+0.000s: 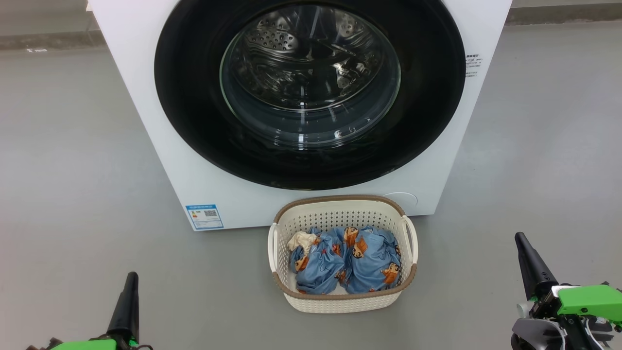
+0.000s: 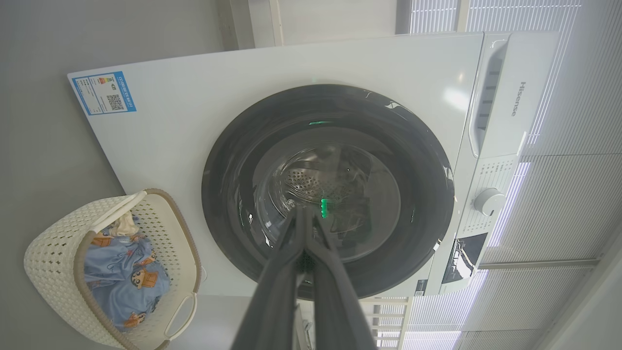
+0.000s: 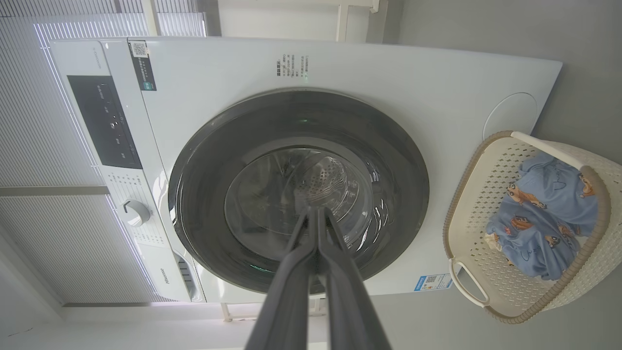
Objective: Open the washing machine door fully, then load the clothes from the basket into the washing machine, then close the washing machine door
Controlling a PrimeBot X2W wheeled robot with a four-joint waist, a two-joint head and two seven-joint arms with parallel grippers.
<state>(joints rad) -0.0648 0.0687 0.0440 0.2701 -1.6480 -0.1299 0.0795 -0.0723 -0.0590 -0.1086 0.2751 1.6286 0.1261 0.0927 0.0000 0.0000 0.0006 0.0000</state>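
Grey, smooth floor (image 1: 73,170) runs all round, and on it stands the white washing machine (image 1: 141,97) with its door (image 1: 194,146) shut flat against the front. Just before it, below the door, sits the basket (image 1: 340,301) with the clothes (image 1: 362,267) heaped inside and a small cream cloth (image 1: 301,240) tucked at one corner of the heap. The left gripper (image 1: 131,279) and the right gripper (image 1: 522,243) hang low on either side, well apart from basket and machine, each with its two dark fingers pressed together on nothing. To my eye the door is the awkward piece: big, stiff and likely heavy on its hinge, with a glossy black rim that would be slippery to thin fingers and a bulging glass (image 1: 311,97) middle that should not be knocked. I can make out no handle or recess from here, so I would guess the hold is at the rim's outer edge, hooked from behind rather than squeezed. The clothes are the opposite: light, soft and floppy, likely to trail and snag on the basket's brim, so a pinch on a raised fold near the top of the heap looks best. The basket seems light enough to skid on that floor if a garment drags.
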